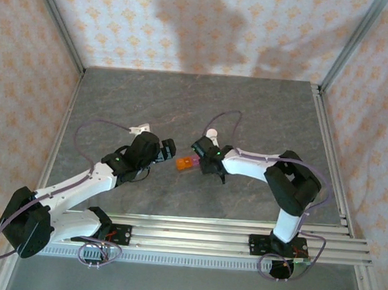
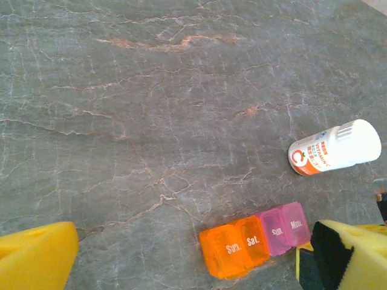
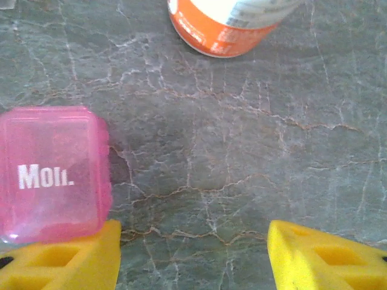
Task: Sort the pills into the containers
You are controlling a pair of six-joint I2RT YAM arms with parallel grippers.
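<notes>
The containers (image 1: 186, 162) are a short strip of closed cells on the grey stone table, orange at the left and pink at the right. In the left wrist view the containers (image 2: 257, 238) read "Sun.", "Sat.", "Sun.", "Mon.". My left gripper (image 2: 199, 251) is open above the table, with the strip lying toward its right finger. My right gripper (image 3: 193, 257) is open with bare table between its fingers. The pink "Mon." cell (image 3: 51, 172) sits right against its left finger (image 3: 60, 263). In the top view the left gripper (image 1: 169, 150) and right gripper (image 1: 206, 163) flank the strip. The pills are out of view.
A white bottle with an orange band (image 2: 334, 148) stands upright beyond the strip; the same bottle (image 3: 230, 24) (image 1: 211, 134) is just ahead of my right gripper. A small white piece (image 1: 140, 126) is part of the left gripper. Patterned walls enclose the table.
</notes>
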